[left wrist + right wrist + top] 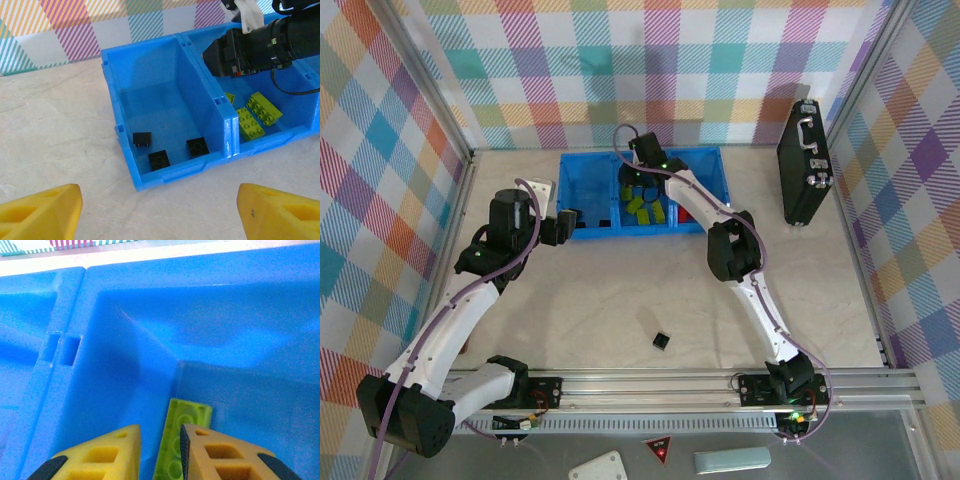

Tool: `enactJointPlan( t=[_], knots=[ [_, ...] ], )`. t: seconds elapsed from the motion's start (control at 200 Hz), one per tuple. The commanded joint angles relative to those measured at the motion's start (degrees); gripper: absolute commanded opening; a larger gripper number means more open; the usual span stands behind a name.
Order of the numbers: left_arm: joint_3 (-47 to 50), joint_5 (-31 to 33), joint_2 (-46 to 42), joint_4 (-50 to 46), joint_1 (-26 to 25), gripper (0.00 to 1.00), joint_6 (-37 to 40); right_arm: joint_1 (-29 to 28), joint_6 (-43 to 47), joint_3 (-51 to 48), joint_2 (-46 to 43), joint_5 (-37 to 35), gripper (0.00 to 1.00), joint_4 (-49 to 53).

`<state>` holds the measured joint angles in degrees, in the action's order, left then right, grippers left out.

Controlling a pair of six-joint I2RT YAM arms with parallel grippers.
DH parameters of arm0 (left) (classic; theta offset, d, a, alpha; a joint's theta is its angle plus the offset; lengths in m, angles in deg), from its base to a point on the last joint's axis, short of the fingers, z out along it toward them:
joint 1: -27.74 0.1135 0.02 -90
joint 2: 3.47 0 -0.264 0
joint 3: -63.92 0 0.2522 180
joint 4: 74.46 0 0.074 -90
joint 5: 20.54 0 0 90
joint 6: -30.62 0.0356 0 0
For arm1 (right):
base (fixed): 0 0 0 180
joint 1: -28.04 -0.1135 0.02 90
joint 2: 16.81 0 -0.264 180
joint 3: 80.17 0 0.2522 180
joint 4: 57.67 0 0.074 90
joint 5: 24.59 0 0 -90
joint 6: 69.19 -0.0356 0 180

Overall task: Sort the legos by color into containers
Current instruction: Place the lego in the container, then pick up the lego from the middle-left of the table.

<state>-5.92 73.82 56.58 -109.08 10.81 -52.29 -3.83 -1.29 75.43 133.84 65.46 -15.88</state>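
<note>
Middle blue compartment (225, 315) — lime-green brick (184, 437) lies between fingers (100, 455) of right tool (160, 434).

The left arm (450, 320) rises from the lower left of the overhead frame, bends at an elbow in the middle left, and holds the left pincer (565, 225) pointing rightward. In its wrist view, that pincer (160, 212) has its yellow fingers (40, 210) spread wide in the bottom corners. The right arm (760, 300) climbs from the lower right, folds at centre right and reaches to upper centre, where the right pincer (636, 183) points down. Its fingers (100, 460) are only slightly parted.
</note>
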Motion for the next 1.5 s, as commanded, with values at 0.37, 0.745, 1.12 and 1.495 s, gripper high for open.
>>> enactJointPlan(
  t=[0.37, 0.745, 1.12, 1.495],
  knots=[
    [-1.3, -0.8, 0.3, 0.0, 0.2, 0.8, 0.2, -1.4, 2.3, -0.9, -7.6, -0.5, 0.31, 10.4],
    [-1.7, -2.5, 1.5, -0.7, 0.2, 0.8, 0.0, -3.8, 0.8, -10.0, -15.7, -2.5, 0.35, 19.6],
    [-2.0, -1.1, 4.8, -1.9, -1.1, 0.8, -2.3, -7.4, -1.9, -34.8, -33.5, -3.3, 0.36, 13.1],
    [-7.2, 1.6, 12.8, -7.1, -11.2, 0.8, -4.3, -8.0, -4.9, -59.1, -53.6, -6.5, 0.37, 8.1]
  ],
)
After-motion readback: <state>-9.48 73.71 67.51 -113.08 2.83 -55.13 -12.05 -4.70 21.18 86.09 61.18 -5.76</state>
